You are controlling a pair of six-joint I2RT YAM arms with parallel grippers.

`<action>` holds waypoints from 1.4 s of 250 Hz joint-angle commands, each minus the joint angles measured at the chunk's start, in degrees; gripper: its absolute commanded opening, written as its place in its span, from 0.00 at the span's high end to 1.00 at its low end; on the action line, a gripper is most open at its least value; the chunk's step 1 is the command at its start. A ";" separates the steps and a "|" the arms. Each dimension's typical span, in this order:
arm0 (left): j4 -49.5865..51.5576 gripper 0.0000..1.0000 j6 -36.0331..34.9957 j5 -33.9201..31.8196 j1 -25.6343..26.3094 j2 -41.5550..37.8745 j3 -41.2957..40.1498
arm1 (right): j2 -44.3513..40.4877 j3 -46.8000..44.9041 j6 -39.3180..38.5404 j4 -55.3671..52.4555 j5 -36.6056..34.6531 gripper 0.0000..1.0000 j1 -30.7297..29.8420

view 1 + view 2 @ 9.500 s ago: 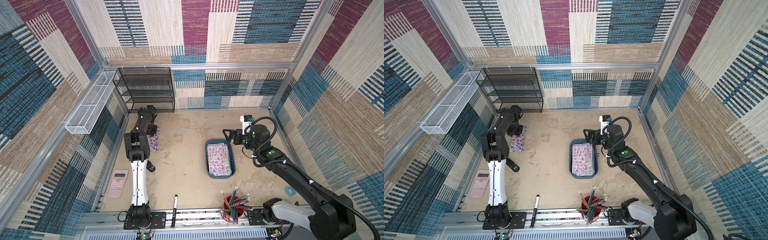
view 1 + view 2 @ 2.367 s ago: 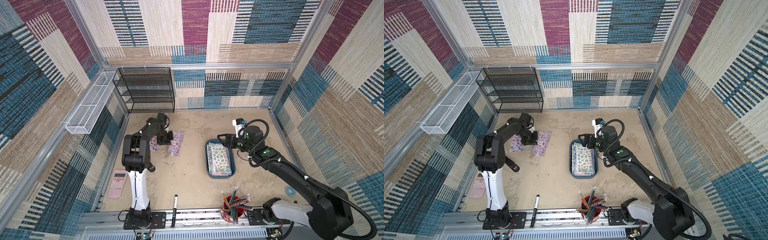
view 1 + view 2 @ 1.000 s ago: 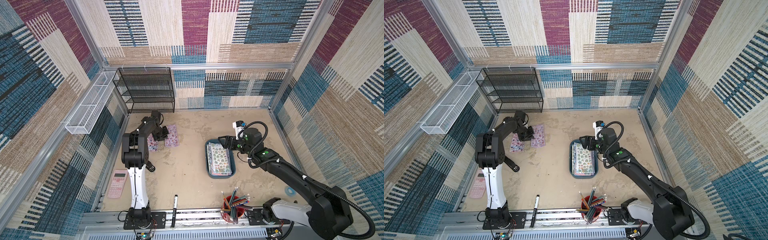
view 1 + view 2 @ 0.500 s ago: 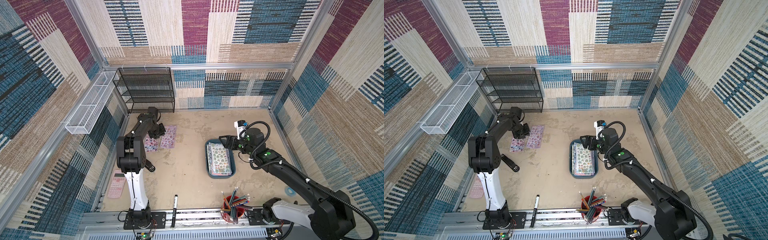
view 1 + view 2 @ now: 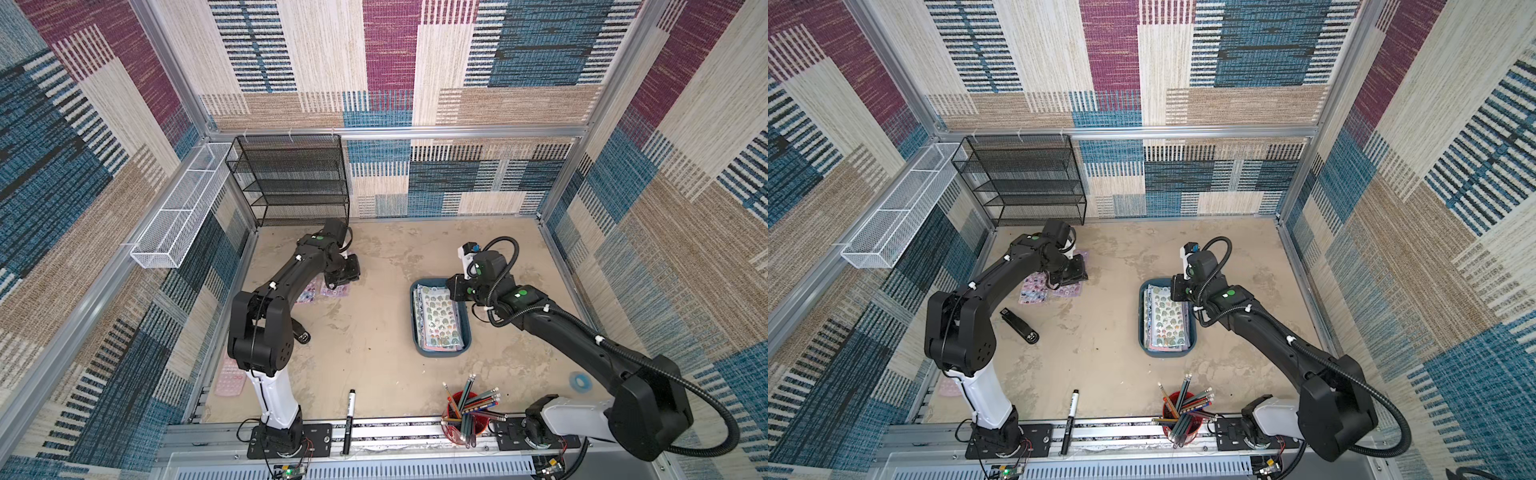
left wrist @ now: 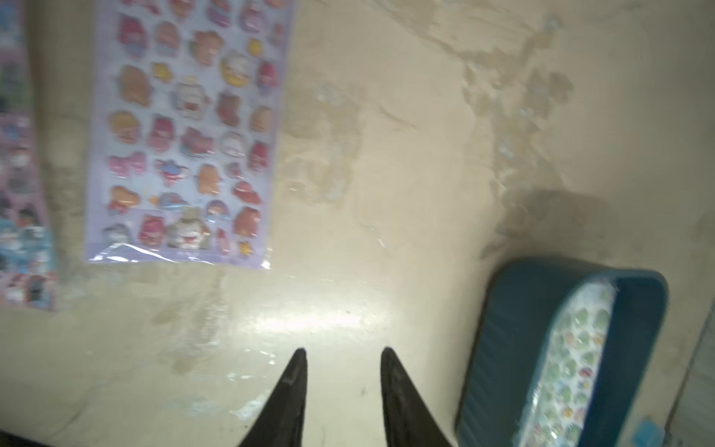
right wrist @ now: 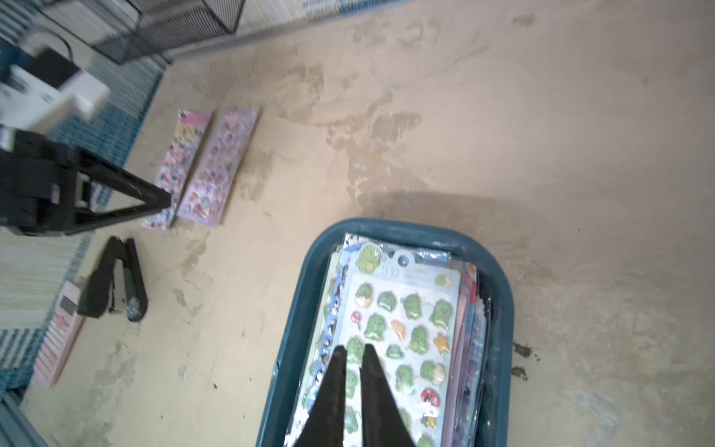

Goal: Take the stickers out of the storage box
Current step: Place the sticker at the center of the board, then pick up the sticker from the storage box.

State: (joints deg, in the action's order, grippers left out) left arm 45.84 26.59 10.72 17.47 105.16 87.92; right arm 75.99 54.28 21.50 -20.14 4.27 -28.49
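Table [image 5: 374, 345]: right arm [image 5: 557, 328] over storage box [image 5: 441, 353].

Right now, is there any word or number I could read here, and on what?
"3D": on the header of the top green-dinosaur sticker sheet in the storage box; the smaller print beside it is blurred.
Too blurred to read: the keys of the pink calculator.
Too small to read: the label on the black marker.

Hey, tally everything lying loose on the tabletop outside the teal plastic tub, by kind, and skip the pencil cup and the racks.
Glossy sticker sheets: 2, the pink multicolour sheet and the lilac sheet
Black stapler: 1
Pink calculator: 1
Black marker pen: 1
Blue tape roll: 1
Total: 6
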 commanded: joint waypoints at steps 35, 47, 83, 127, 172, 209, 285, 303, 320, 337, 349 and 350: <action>-3.09 0.62 3.76 -1.82 10.19 -2.24 -1.44 | 6.93 0.68 -0.58 -6.96 -5.25 0.99 -3.10; -4.04 0.61 4.88 -2.17 12.23 -2.74 -2.56 | 7.91 0.24 -0.40 -6.55 -5.20 1.00 -3.19; -6.41 0.57 8.42 -5.90 17.63 -4.66 -6.56 | 10.57 -2.40 -0.79 -3.83 -2.80 1.00 -3.53; -12.71 0.54 13.20 -5.60 21.03 -5.76 -11.50 | 12.70 -6.56 1.11 2.95 5.81 1.00 -3.63; -14.17 0.53 14.19 -5.49 23.49 -3.72 -11.26 | 15.01 -7.85 3.74 8.54 13.11 1.00 -3.68; -14.13 0.52 13.58 -5.46 24.23 -1.80 -9.29 | 15.77 -9.82 6.78 13.02 15.60 1.00 -3.56; -15.01 0.60 14.72 -4.82 25.33 2.30 -7.59 | 14.30 -13.12 8.66 16.44 16.66 1.00 -3.57; -15.50 0.65 15.00 -4.38 25.46 3.31 -7.42 | 13.56 -13.67 9.00 17.23 17.15 1.00 -3.56; -16.19 0.74 15.32 -3.70 25.50 3.96 -7.41 | 12.69 -13.86 9.11 17.10 16.97 1.00 -3.52; -16.75 0.85 15.86 -3.34 25.50 4.11 -7.60 | 10.96 -14.07 9.26 16.42 15.85 0.98 -3.52; -17.00 0.91 16.13 -3.33 25.58 3.97 -7.84 | 9.29 -14.14 9.21 15.59 14.64 0.95 -3.43; -17.05 0.92 16.13 -3.34 25.59 3.98 -7.85 | 9.24 -14.17 9.24 15.49 14.50 0.95 -3.42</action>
State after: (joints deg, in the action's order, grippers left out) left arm 30.79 41.23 6.42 42.83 109.10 80.01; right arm 87.88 40.45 29.91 -1.54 19.94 -31.97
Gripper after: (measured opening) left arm 0.141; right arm 0.048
